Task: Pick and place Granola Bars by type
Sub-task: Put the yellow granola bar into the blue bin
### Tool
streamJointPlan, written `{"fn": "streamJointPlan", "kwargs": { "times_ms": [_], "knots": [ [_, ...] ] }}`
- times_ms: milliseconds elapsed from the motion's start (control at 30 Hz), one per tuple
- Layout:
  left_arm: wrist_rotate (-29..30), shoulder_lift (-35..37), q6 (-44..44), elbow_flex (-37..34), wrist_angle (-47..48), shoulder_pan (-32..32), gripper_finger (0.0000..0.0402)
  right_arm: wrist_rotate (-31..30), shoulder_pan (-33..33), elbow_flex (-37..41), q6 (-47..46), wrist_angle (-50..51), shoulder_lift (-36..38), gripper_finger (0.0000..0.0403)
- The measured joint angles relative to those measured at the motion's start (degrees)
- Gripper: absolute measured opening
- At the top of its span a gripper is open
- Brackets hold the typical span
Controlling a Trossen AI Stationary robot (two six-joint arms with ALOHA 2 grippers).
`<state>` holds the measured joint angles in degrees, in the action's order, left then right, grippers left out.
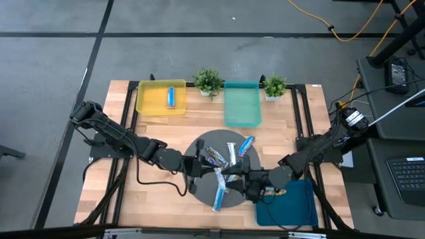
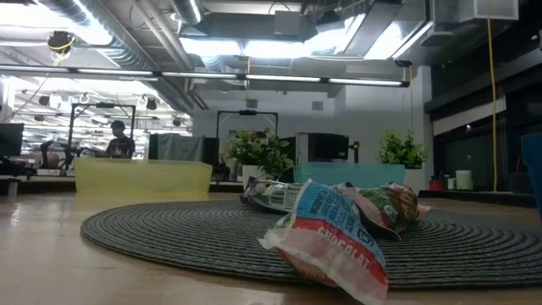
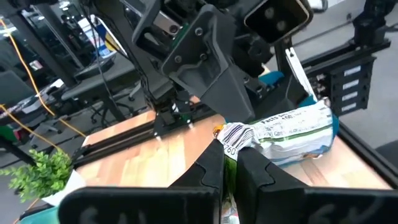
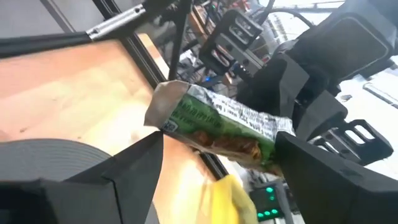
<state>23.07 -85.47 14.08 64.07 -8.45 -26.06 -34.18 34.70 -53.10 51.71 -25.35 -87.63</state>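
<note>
Several granola bars (image 1: 231, 154) in shiny wrappers lie on the round dark mat (image 1: 199, 143) in the middle of the table; in the low view they form a pile (image 2: 339, 224). One blue bar (image 1: 171, 97) lies in the yellow tray (image 1: 151, 99). My left gripper (image 3: 233, 165) is shut on a green-and-silver bar (image 3: 292, 127) above the mat. My right gripper (image 4: 217, 168) faces it, open, with a finger on either side of that bar (image 4: 217, 127). Whether those fingers touch the bar, I cannot tell. My left gripper pinches the green-and-silver bar's crimped wrapper end (image 3: 235, 140) between its two fingers. The fingers come nearly level from the table's left side and lie across the bar. The bar sticks out sideways from the fingertips, lifted clear of the mat.
A teal tray (image 1: 242, 106) stands at the far middle, with a potted plant on either side (image 1: 208, 82) (image 1: 274, 86). A blue tray (image 1: 295, 206) lies at the near right, below my right arm. Black rails run along the table's left and right edges.
</note>
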Motion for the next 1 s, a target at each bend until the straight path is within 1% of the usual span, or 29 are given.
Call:
{"fn": "streamJointPlan", "kwargs": {
  "times_ms": [133, 333, 500, 633, 733, 900, 1000],
  "knots": [
    [-0.28, 0.0, 0.02, 0.0, -1.38, 0.33, 0.0005, -1.62, 0.5, 0.0, 0.82, -0.27, 0.02, 0.0309],
    [-0.68, 0.01, 0.02, 0.0, -2.15, 1.3, 0.0006, -1.39, 0.5, 0.09, 1.05, -1.33, 0.02, 0.0309],
    [-0.67, 0.02, 1.52, 0.0, -6.07, 1.75, 0.0004, -1.69, 0.8, 0.06, 2.39, -2.64, 0.1, 0.0309],
    [1.12, 0.02, 1.66, 0.0, -7.2, 1.79, 0.0006, -7.78, 2.05, 0.07, 9.0, -4.17, 0.0, 0.0309],
    [2.67, 0.04, 1.66, 0.04, -7.55, 1.78, 0.0005, -12.87, 2.78, 0.11, 11.48, -3.7, -0.05, 0.0309],
    [2.81, 0.22, 1.64, 0.15, -7.64, 1.7, 0.0006, -21.77, 3.85, 0.26, 8.29, 3.71, -0.23, 0.0309],
    [5.15, 0.22, 1.6, 0.15, -7.23, 1.75, 0.0006, -25.06, 5.43, 0.26, 6.23, 5.39, -0.18, 0.0309]
  ]
}}
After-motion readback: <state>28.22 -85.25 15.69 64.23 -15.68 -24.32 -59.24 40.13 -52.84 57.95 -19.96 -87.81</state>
